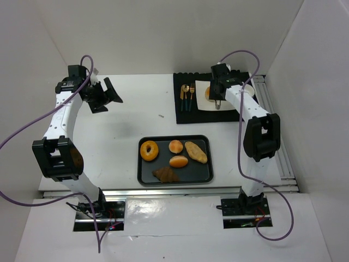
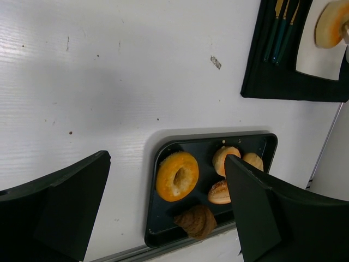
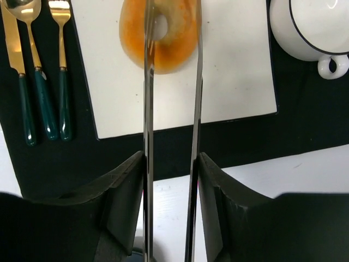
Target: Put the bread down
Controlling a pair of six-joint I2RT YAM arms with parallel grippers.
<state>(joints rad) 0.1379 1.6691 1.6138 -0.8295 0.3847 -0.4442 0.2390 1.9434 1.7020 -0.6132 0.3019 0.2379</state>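
One ring-shaped bread [image 1: 149,150] lies at the left of the dark tray [image 1: 143,180]; it also shows in the left wrist view [image 2: 177,176]. The second ring bread [image 3: 174,49] is over the white square plate [image 3: 229,71] at the back right, also seen from the left wrist [image 2: 330,24]. My right gripper [image 3: 170,180] holds metal tongs [image 3: 147,109], whose two blades reach across this bread; I cannot tell whether they pinch it. My left gripper [image 1: 106,94] is open and empty, high above the table's far left.
The tray also holds two round buns [image 1: 175,146], a long roll [image 1: 196,152] and a brown croissant [image 1: 165,174]. The plate sits on a black mat [image 1: 185,115] with a knife, spoon and fork [image 3: 41,82] to its left and a white cup [image 3: 311,27] to its right.
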